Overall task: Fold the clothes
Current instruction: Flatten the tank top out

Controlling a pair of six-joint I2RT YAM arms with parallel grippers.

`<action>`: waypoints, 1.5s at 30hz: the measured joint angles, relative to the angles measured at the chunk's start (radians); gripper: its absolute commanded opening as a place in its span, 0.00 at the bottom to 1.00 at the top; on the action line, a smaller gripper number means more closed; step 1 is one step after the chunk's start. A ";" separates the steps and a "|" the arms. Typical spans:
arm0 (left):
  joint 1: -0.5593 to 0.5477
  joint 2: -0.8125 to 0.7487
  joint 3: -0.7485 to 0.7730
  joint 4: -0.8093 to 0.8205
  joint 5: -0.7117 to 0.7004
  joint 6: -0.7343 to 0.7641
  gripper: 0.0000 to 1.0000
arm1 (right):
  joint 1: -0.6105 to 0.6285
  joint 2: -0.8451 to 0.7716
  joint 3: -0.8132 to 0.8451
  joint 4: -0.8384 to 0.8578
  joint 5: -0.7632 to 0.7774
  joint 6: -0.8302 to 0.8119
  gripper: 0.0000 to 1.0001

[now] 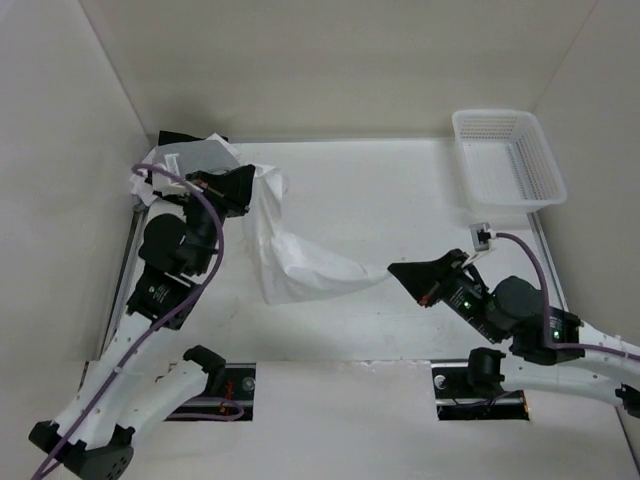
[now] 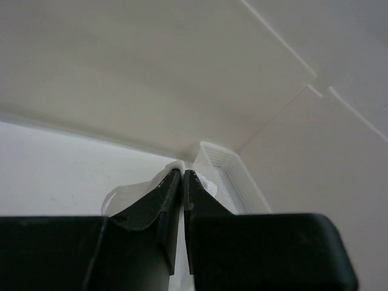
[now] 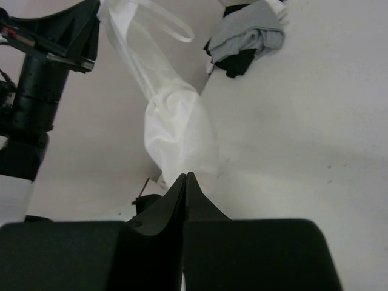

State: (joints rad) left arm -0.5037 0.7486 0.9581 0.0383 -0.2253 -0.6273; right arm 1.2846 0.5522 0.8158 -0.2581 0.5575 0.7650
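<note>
The clothes [image 1: 300,262], a thin white garment, hang stretched between my two grippers above the table. My left gripper [image 1: 252,187] is shut on the top end at the back left; white fabric [image 2: 173,167] bulges past its fingertips, and a strap loop [image 2: 124,194] shows beside them. My right gripper [image 1: 396,270] is shut on the other end, near the middle right. In the right wrist view the clothes [image 3: 179,127] run up as a twisted band from my right gripper [image 3: 185,176] to the left arm, with a strap loop [image 3: 173,27] near the top.
A heap of grey, black and white clothes [image 1: 185,160] lies in the back left corner, seen also as the heap [image 3: 248,36] in the right wrist view. A white mesh basket [image 1: 507,160] stands at the back right; the basket [image 2: 227,176] shows in the left wrist view.
</note>
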 measured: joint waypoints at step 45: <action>-0.030 0.580 -0.524 0.134 0.040 -0.036 0.29 | -0.761 0.439 -0.421 0.410 -0.477 0.009 0.00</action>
State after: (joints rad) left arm -0.5335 1.3289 0.4339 0.1726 -0.1852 -0.6636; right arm 0.5232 0.9913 0.3950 0.1524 0.0803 0.7738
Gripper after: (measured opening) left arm 0.296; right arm 0.003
